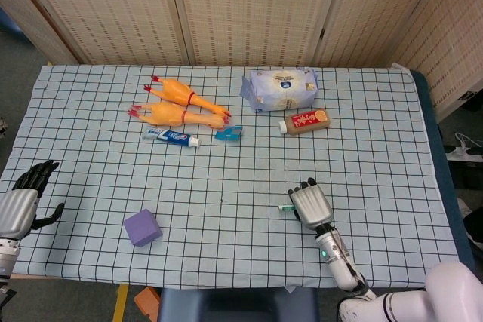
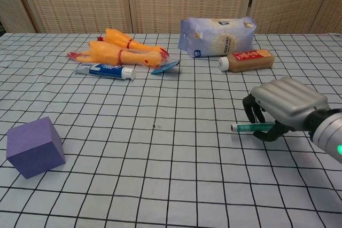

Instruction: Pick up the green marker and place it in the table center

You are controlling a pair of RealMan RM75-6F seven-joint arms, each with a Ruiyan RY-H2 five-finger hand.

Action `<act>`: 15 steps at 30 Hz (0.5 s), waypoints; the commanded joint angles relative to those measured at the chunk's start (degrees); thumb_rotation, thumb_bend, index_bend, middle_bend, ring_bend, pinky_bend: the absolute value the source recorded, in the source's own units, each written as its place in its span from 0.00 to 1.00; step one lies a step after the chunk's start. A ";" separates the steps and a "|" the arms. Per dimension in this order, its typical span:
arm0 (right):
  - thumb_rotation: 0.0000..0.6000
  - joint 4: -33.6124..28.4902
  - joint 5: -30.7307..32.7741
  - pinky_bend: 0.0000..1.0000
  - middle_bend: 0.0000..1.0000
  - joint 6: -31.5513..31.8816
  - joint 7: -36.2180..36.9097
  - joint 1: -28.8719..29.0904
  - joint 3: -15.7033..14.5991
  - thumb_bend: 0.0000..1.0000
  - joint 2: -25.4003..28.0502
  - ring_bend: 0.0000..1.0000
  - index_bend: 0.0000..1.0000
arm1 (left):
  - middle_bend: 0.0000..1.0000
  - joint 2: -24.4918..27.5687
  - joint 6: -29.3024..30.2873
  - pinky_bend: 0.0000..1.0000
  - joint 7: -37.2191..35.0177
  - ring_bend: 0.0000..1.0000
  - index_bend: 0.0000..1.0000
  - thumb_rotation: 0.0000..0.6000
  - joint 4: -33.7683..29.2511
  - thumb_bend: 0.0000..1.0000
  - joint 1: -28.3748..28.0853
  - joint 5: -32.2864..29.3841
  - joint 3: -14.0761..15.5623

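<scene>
My right hand [image 1: 311, 203] [image 2: 286, 106] holds the green marker [image 2: 251, 127] [image 1: 286, 207], fingers curled around it. The marker lies level, its tip poking out to the left of the hand, just above the checked tablecloth [image 2: 171, 148] right of the table's middle. Only the marker's left end shows in the head view. My left hand [image 1: 23, 192] hangs off the table's left edge with fingers apart and nothing in it; the chest view does not show it.
A purple cube [image 1: 142, 228] [image 2: 34, 146] sits front left. At the back lie two rubber chickens [image 1: 181, 105], a toothpaste tube [image 1: 171, 136], a small blue packet [image 1: 229, 133], a pale blue bag [image 1: 281, 89] and a brown bottle [image 1: 305, 121].
</scene>
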 commanded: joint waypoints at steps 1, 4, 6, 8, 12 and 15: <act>1.00 0.04 -2.82 0.18 0.17 -1.55 3.29 -2.12 -0.65 0.33 2.39 0.13 0.03 | 0.00 -0.07 -0.32 0.12 0.30 0.00 0.00 1.00 -0.10 0.38 -0.12 -0.09 0.06; 1.00 -0.21 -5.27 0.16 0.09 -1.75 6.33 -3.59 -0.91 0.25 3.82 0.08 0.00 | 0.00 -0.12 -1.20 0.12 1.08 0.00 0.00 1.00 -0.24 0.38 -0.35 -0.25 0.30; 1.00 -0.58 -6.69 0.16 0.09 -1.48 8.01 -4.66 -1.16 0.22 4.79 0.08 0.00 | 0.00 -0.13 -1.79 0.12 1.83 0.00 0.00 1.00 -0.52 0.38 -0.52 -0.36 0.47; 1.00 -1.40 -9.18 0.16 0.08 0.30 10.29 -6.25 -1.43 0.19 6.20 0.08 0.00 | 0.00 -0.12 -1.82 0.12 2.56 0.00 0.00 1.00 -0.93 0.38 -0.52 -0.33 0.57; 1.00 -4.42 -15.14 0.15 0.03 8.38 13.08 -9.98 -1.03 0.18 10.72 0.05 0.00 | 0.00 0.08 0.00 0.12 4.05 0.00 0.00 1.00 -1.88 0.38 0.29 -0.01 0.63; 1.00 -6.10 -19.05 0.08 0.00 15.17 12.61 -13.16 -0.74 0.18 14.70 0.01 0.00 | 0.00 0.12 1.97 0.12 5.76 0.00 0.00 1.00 -2.74 0.38 1.14 0.16 0.54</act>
